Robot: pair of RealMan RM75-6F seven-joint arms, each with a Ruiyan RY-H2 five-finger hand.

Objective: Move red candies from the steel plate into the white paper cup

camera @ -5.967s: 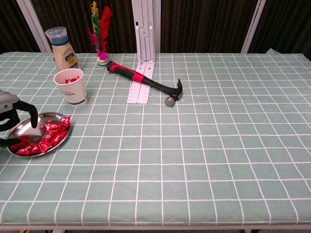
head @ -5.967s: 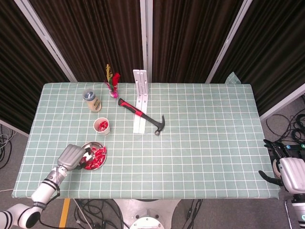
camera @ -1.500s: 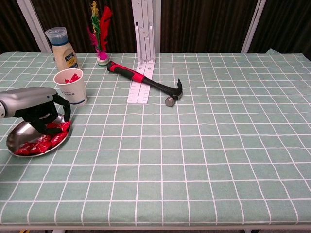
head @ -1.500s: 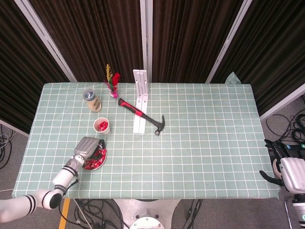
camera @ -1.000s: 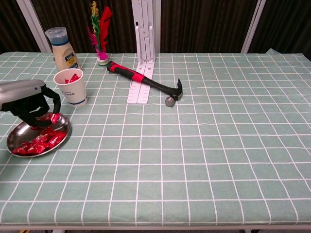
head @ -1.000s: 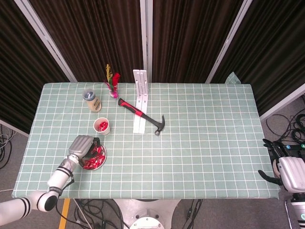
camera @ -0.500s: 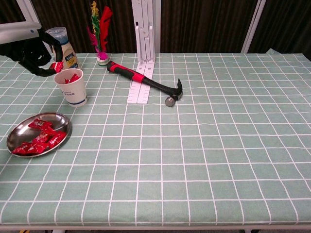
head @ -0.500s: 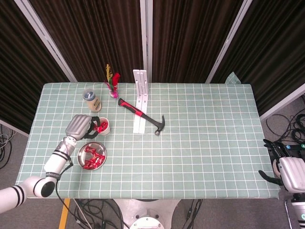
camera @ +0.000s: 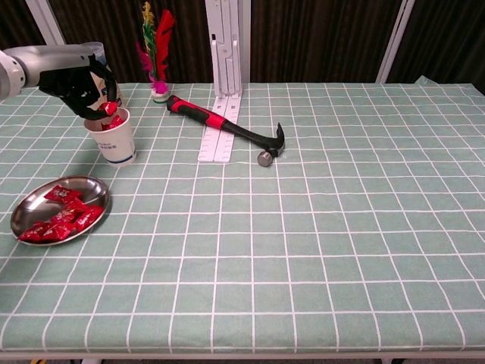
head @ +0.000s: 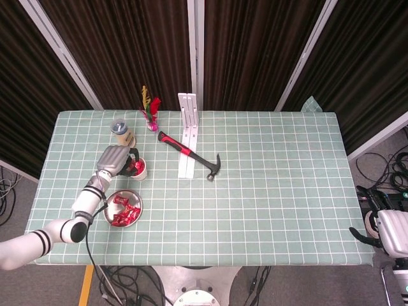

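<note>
Head view. We list the left hand [head: 116,159] over the left rim of the white paper cup [head: 138,169], fingers curled down toward its mouth; red shows at the fingertips, though we cannot tell from here whether that is a held piece or the cup's contents. The steel plate [head: 109,201], near and left of the cup, carries red candies [head: 125,212]. The right hand [head: 387,228] sits off the table's near right corner; its finger state we cannot tell.

Chest view. We record the left hand [camera: 82,85] pinching one red candy [camera: 112,108] between dark fingertips [camera: 97,106], just above the cup [camera: 114,141] mouth, more red inside. The steel plate [camera: 26,202] holds a loose heap of candies [camera: 59,217].
</note>
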